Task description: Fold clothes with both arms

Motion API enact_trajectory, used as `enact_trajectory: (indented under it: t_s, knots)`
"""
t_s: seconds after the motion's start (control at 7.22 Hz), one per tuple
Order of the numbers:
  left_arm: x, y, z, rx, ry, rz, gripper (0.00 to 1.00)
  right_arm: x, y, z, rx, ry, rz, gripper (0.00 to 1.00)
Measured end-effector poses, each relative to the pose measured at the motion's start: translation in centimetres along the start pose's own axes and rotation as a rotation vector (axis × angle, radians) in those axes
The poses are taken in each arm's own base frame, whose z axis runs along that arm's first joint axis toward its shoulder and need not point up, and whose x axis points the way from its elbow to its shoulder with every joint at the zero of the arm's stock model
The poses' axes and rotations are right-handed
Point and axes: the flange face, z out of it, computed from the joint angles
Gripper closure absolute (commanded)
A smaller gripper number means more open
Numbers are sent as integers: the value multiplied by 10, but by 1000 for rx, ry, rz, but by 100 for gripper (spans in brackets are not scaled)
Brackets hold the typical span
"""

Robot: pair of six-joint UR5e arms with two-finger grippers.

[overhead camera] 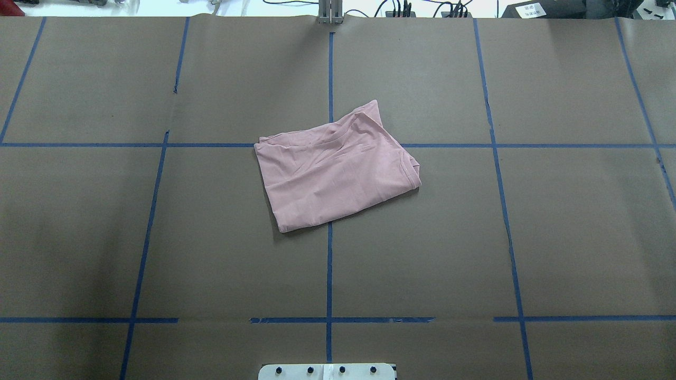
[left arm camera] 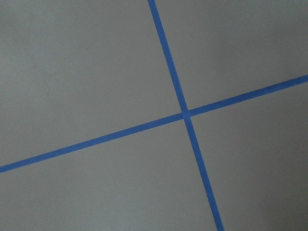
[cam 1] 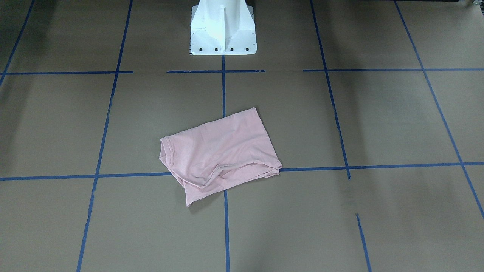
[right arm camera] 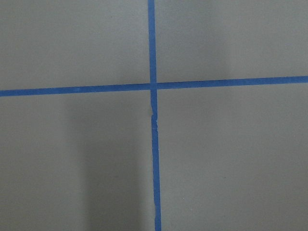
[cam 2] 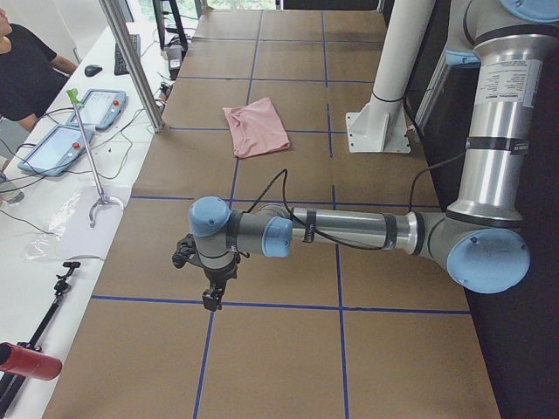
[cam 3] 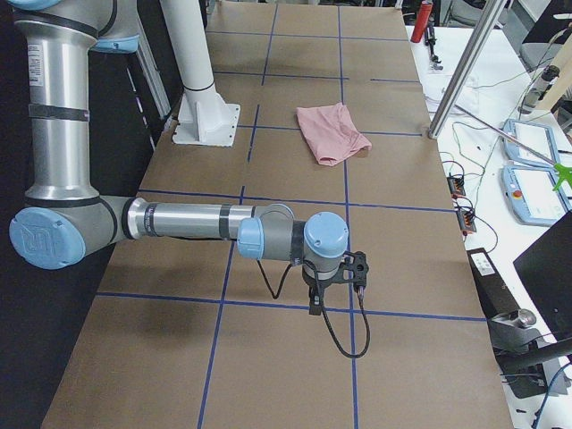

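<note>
The clothes are one pale pink T-shirt (cam 1: pixel 223 151) (overhead camera: pixel 335 169), lying folded into a rough rectangle at the middle of the brown table, its ribbed collar at one edge. No print shows. It appears small in the side views (cam 2: pixel 255 127) (cam 3: pixel 331 132). Both arms stand far from it, each stretched low over an end of the table. The left gripper (cam 2: pixel 212 301) points down over a blue tape line, and so does the right gripper (cam 3: pixel 315 308). I cannot tell whether either is open or shut. Both wrist views show only brown paper and crossing tape.
The white pedestal (cam 1: pixel 223 30) (overhead camera: pixel 327 371) stands at the robot's side of the table. Blue tape lines (overhead camera: pixel 329 264) divide the brown surface into squares. A side bench holds tablets (cam 2: pixel 52 148) and cables, with a person (cam 2: pixel 22 70) beside it.
</note>
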Motion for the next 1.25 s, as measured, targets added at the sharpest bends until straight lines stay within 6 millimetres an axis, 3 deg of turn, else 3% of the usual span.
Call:
enact_trajectory:
  t_s: [0.55, 1.25]
  knots:
    - [-2, 1, 3, -4, 0, -6, 0, 1, 0, 1, -1, 21, 0, 0]
    - [0, -1, 1, 4, 0, -144, 0, 1, -1, 2, 0, 21, 0, 0]
